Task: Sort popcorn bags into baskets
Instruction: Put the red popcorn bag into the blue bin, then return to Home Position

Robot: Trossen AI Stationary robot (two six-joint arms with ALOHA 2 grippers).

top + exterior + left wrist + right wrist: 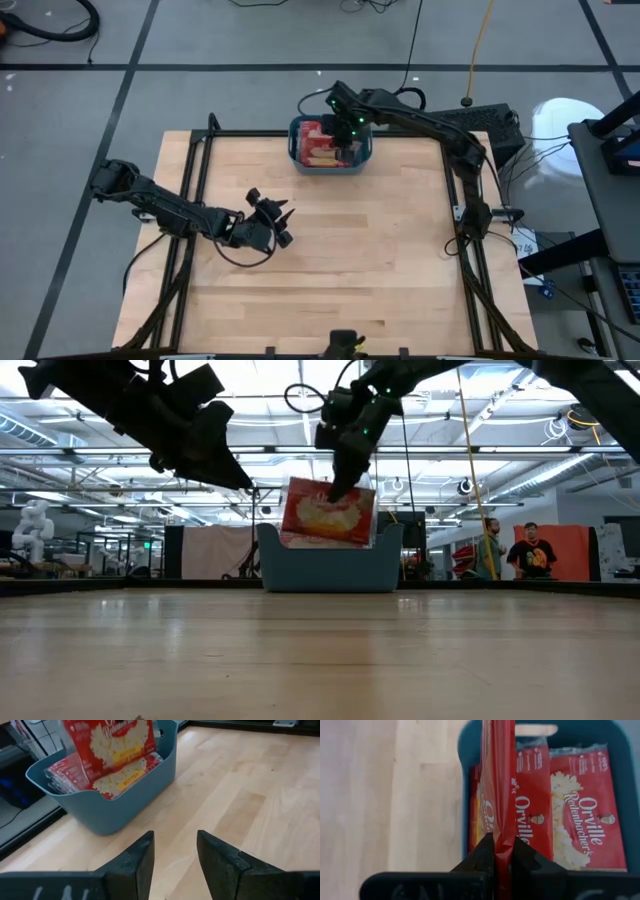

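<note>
- My right gripper [502,851] is clamped on the top edge of one popcorn bag [328,512], fingers pinched tight with the red packet edge-on between them.
- That bag hangs upright over the teal basket [365,158], its lower part at about the height of the rim in the low view, label side facing the near edge of the table.
- The basket sits at the table's 12 o'clock edge, at the far side in the high view, and my right arm reaches over to it from about 2 o'clock.
- More bags [585,805] already lie in the basket, their red fronts and cream labels showing.
- My left gripper [272,222] hovers above the bare wood of the table [400,250], left of centre, around 9 o'clock.
- Its fingers [132,865] stand partly apart with nothing between them, pointing toward the basket.
</note>
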